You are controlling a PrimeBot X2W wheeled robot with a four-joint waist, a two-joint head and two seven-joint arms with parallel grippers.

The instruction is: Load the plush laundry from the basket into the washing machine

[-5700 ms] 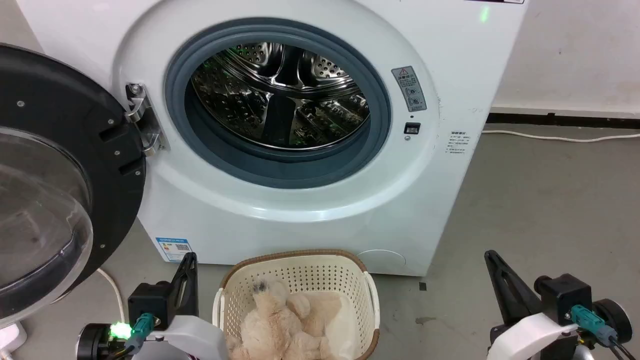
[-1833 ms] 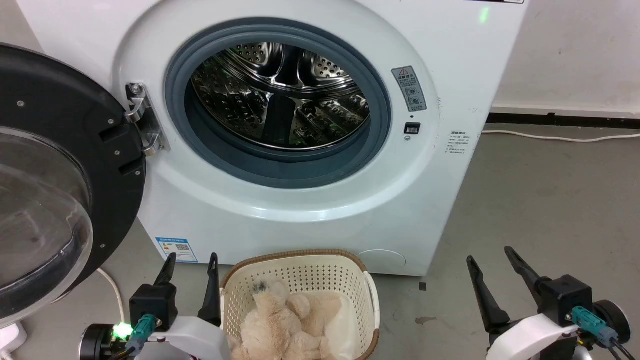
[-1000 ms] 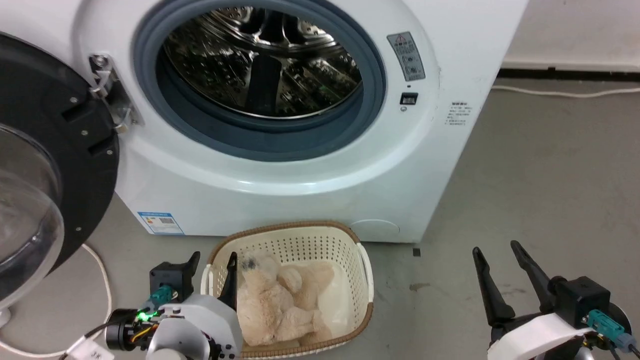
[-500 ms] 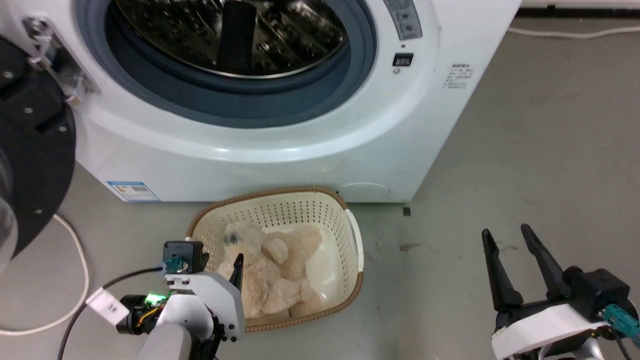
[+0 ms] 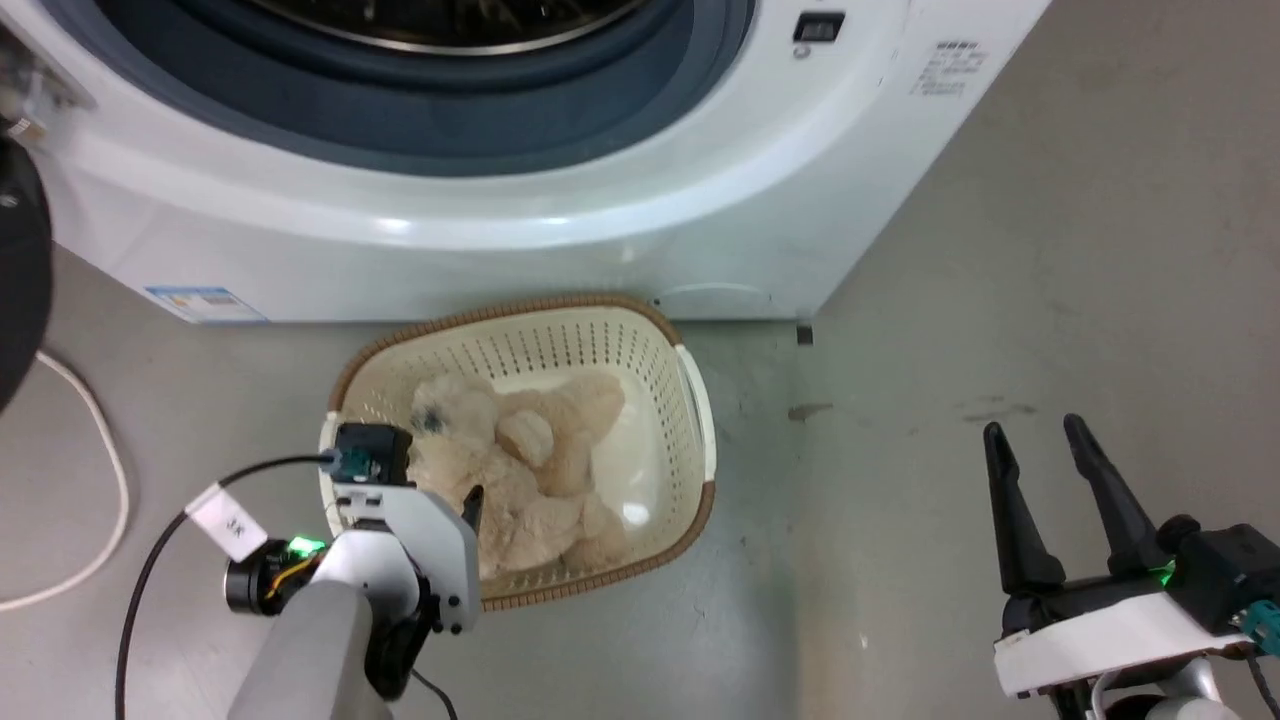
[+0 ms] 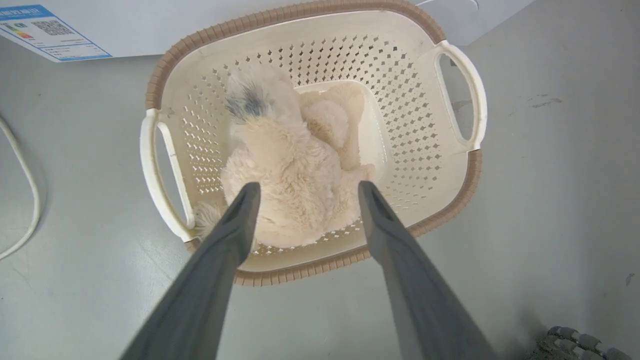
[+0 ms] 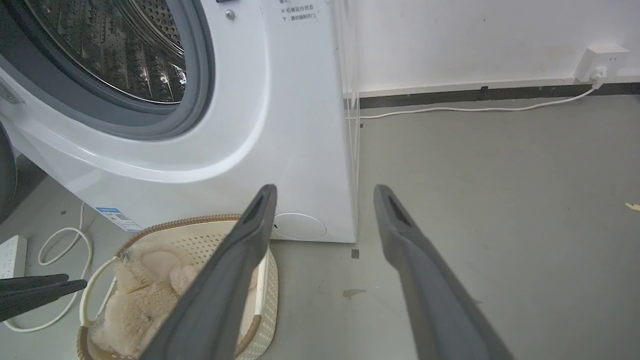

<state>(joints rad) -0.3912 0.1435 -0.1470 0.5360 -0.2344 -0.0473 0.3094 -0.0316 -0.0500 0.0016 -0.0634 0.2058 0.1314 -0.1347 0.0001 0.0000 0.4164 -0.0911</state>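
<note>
You had one fluffy beige plush toy [image 5: 520,460], one brown-rimmed cream perforated plastic basket [image 5: 697,400], one white front-loading washing machine [image 5: 500,250], and two grippers, left gripper [image 6: 305,187] and right gripper [image 5: 1032,427], each with two dark fingers [image 6: 235,225].

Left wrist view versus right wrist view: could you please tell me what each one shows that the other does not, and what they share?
Left wrist view adds: a top-down look into the basket, the dark patch on the plush laundry, and how the open left end effector hangs over the toy. Right wrist view adds: the steel drum, a wall socket, and the open right end effector over the floor. Shared: basket, plush laundry, floor, and the washing machine with its blue label.
</note>
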